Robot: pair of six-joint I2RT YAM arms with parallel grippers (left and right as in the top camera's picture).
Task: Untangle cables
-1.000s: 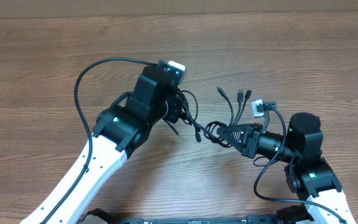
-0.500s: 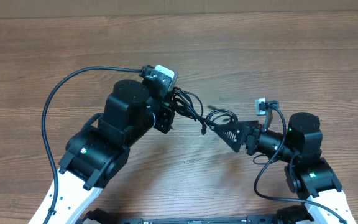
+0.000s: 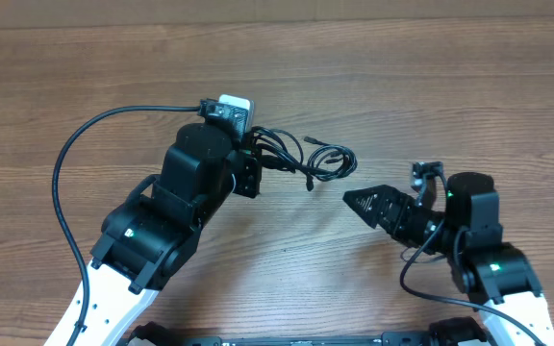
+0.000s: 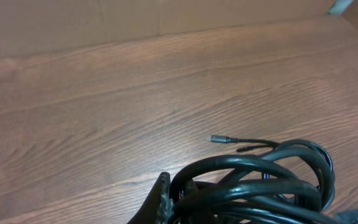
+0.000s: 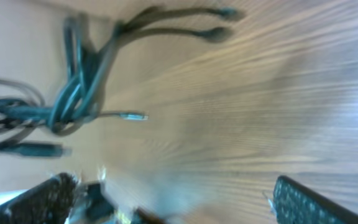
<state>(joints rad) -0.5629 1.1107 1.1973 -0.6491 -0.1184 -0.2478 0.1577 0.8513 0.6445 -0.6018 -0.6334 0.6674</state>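
Note:
The cables point(image 3: 321, 160) are a tangled bunch of thin black cords hanging above the wooden table, with loops trailing to the right. My left gripper point(image 3: 257, 173) is shut on the left end of the bunch. The left wrist view shows thick loops of the cables point(image 4: 260, 180) pressed against one finger point(image 4: 160, 200), and a small plug tip point(image 4: 217, 139) hanging in the air beyond. My right gripper point(image 3: 360, 200) is open and empty, a short way right of the cables and apart from them. In the blurred right wrist view the cables point(image 5: 73, 93) lie ahead at upper left.
A thick black wire point(image 3: 75, 163) fixed to the left arm arcs over the table's left side. The wooden table point(image 3: 431, 86) stretches bare behind both arms. A pale wall edge point(image 4: 166, 18) runs along the far side.
The right gripper has opened, let go of the cables and drawn back to the right. The left arm has pulled the bunch left and toward the back.

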